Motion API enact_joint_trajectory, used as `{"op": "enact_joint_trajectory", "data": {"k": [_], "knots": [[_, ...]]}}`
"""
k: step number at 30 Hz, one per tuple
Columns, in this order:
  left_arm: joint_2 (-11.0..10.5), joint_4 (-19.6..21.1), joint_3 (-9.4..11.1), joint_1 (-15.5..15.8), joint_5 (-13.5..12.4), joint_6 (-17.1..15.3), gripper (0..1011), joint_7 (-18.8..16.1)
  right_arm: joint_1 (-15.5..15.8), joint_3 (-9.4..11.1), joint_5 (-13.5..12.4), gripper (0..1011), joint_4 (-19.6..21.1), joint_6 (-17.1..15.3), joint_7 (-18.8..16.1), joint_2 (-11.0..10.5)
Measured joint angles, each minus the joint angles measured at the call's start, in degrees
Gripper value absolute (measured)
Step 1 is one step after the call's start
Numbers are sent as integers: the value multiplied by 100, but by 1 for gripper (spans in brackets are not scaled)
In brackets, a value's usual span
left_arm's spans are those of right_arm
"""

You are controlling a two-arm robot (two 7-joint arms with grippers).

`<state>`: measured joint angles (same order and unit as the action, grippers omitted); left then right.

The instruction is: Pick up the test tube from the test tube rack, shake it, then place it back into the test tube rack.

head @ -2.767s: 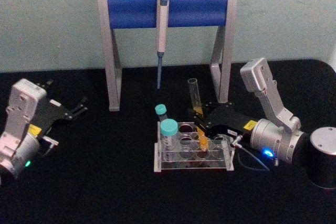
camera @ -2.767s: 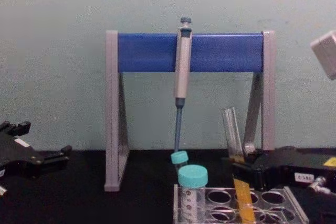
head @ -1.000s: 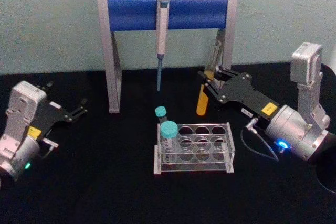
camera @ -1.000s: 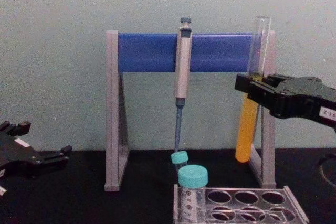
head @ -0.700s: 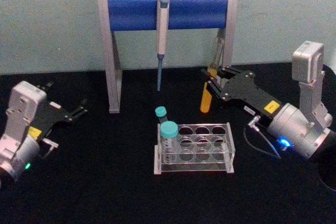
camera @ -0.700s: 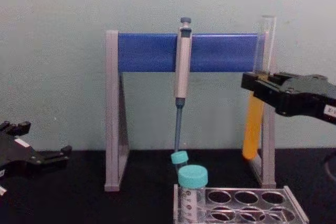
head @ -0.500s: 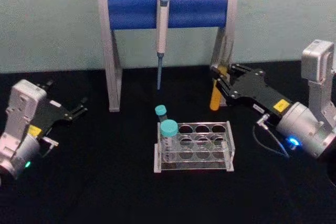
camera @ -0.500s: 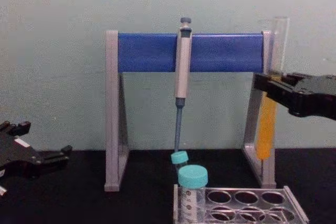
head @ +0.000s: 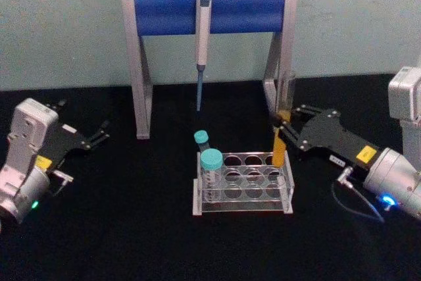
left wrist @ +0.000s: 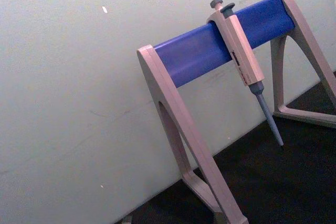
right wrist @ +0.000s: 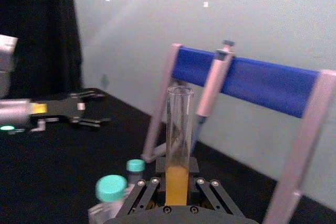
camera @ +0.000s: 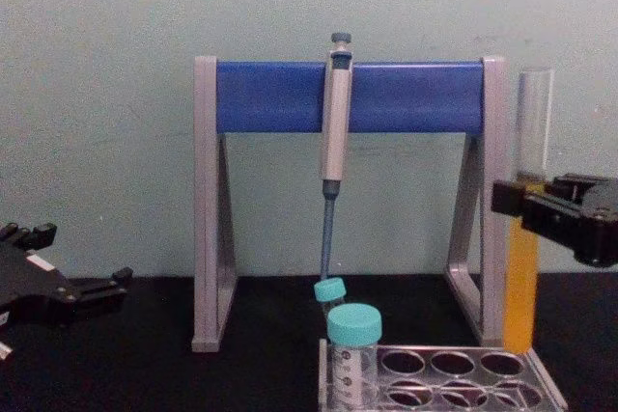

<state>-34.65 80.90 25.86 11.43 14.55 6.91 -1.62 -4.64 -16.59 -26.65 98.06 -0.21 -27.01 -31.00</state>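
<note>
Currently one test tube (head: pixel 282 120) is upright in the right gripper (head: pixel 287 127), whose fingers are clamped on its middle. Orange-yellow liquid fills its lower half. The tube hangs over the right rear corner of the single test tube rack (head: pixel 242 210); its round tip looks level with the top plate, possibly just inside a hole. Two teal-capped tubes (head: pixel 211 163) stand at the rack's left end. One pipette (head: pixel 202 37) hangs on one blue-barred stand (head: pixel 164 12) behind. The left gripper (head: pixel 103 132) is parked well apart at the left above the black table (head: pixel 131 235), fingers spread.
</note>
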Motion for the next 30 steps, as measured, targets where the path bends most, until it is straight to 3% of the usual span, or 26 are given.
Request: {"op": "enact_joint_trajectory", "data": {"k": [7, 13, 21, 30], "knots": [[0, 0, 0, 0, 0, 0, 1001, 0, -113, -242, -260, 229, -11, -71, -341, -21], [0, 0, 0, 0, 0, 0, 1001, 0, -422, -476, -374, 229, -329, 78, -419, 205], [0, 0, 0, 0, 0, 0, 1001, 0, -627, -486, -230, 229, -651, 390, -82, 475], [0, 0, 0, 0, 0, 0, 1001, 0, -653, -304, 56, 229, -806, 481, 308, 654]]}}
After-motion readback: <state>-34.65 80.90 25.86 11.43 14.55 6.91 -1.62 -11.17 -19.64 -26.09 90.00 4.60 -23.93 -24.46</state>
